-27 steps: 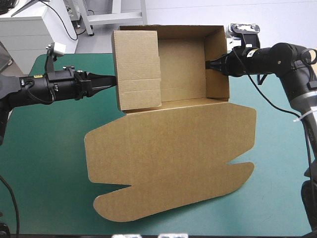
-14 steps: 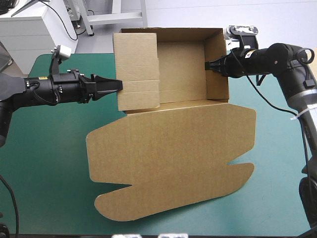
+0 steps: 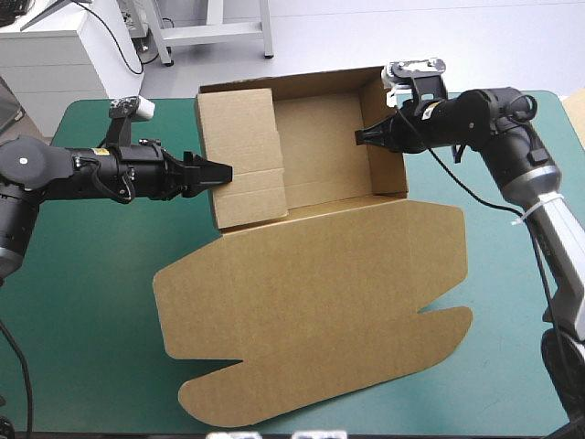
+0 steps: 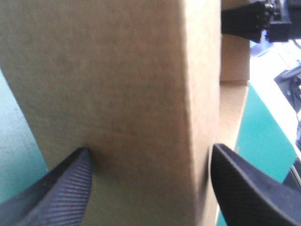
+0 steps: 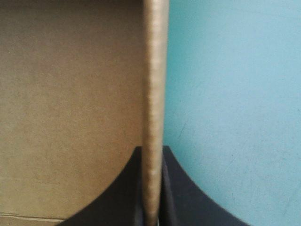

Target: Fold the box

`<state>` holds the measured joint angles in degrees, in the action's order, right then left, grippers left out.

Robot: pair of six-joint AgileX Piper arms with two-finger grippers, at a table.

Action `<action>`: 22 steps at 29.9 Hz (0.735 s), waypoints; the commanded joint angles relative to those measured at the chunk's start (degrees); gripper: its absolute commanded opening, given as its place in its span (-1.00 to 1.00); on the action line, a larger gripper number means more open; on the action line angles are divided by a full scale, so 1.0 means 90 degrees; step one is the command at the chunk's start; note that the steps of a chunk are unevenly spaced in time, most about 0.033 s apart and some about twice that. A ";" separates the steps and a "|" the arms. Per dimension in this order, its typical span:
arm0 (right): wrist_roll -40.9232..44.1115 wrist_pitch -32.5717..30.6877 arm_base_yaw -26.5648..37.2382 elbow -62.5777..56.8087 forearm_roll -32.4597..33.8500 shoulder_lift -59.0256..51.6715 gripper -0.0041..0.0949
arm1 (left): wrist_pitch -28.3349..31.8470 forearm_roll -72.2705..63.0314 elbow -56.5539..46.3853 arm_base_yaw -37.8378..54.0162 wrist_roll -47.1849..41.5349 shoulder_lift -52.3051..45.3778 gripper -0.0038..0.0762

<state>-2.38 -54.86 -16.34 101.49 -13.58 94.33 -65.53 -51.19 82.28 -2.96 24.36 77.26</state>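
- Left gripper (image 3: 217,171): arm reaching in level from the left side of the table (image 3: 82,274); black fingers (image 4: 66,193) spread wide, unclenched, straddling the tray's left wall.
- Right gripper (image 3: 359,137): arm bent in from the right, clamped on the right wall's top edge.
- Box (image 3: 311,293): open tray at the far side, lid flat toward the near edge; plain brown board.

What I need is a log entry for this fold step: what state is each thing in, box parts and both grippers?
box: open tray, walls raised.
lid: flat on the table, not folded over.
left side flap: raised, leaning in over the tray.
left gripper: open, fingers either side of the left side flap.
right gripper: shut on the box's right wall.
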 commanded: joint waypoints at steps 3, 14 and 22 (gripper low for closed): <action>0.0393 0.0602 -0.0420 0.0181 0.0200 -0.0263 -0.95 | 0.0686 0.0452 0.0181 -0.0031 -0.0559 -0.0190 0.37; 0.0940 0.0605 -0.0771 0.0181 0.0458 -0.0263 -0.94 | 0.1495 0.2047 0.0181 -0.0914 -0.1537 -0.0190 0.25; 0.1228 0.0235 -0.0826 0.0181 0.0791 -0.0263 -0.95 | 0.1696 0.3687 0.0181 -0.1542 -0.2777 -0.0190 0.07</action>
<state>7.41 -55.06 -23.18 101.49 -4.78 94.65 -53.93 -19.57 82.28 -15.36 4.04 77.21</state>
